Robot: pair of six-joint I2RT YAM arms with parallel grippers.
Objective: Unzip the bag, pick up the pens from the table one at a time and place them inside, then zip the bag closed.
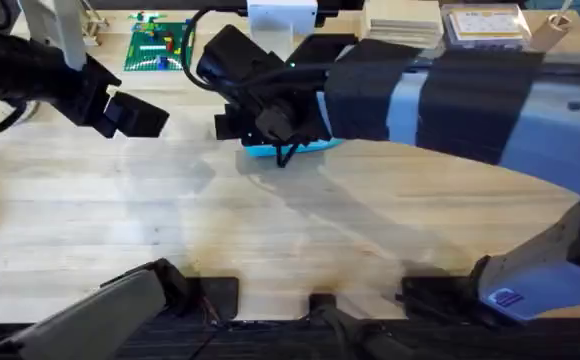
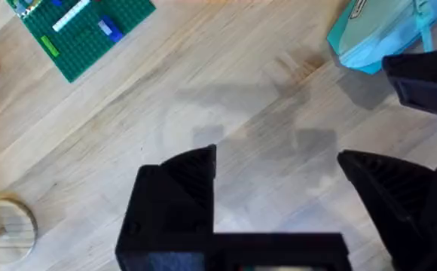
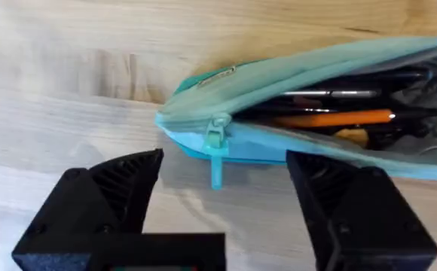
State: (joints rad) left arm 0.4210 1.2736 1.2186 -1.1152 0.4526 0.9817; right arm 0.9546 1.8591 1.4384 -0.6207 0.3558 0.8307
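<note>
overhead: table [image 1: 120, 230], light plank wood. right arm reaches from the lower right across the middle, its gripper [image 1: 270, 125] dark and directly over the bag [image 1: 305, 148], of which a sliver of light blue shows at the table's far middle; finger spread cannot be told here. left gripper [image 1: 135, 115] sits at the far left, well apart from the bag, finger spread likewise unclear here. green brick plate [image 1: 158, 45] lies at the far edge between the two grippers. left wrist: left gripper [image 2: 279, 169] with its two black fingers [image 2: 181, 188] spread wide, bare table [image 2: 203, 98] between them, nothing held. one end of the bag [image 2: 377, 38] lies near the other arm's black finger [image 2: 422, 83]. green brick plate [image 2: 83, 26] and a round wooden disc [image 2: 6, 224] lie well apart from the bag. right wrist: right gripper [image 3: 222, 184] with fingers [image 3: 120, 188] wide apart, holding nothing, just beside the bag [image 3: 279, 147]. bag lies flat on the table [image 3: 68, 75], zipper open along most of its length, pull tab [image 3: 217, 154] hanging at the closed end between the fingers. pens [image 3: 331, 117] lie inside the opening, one orange, others dark.
</note>
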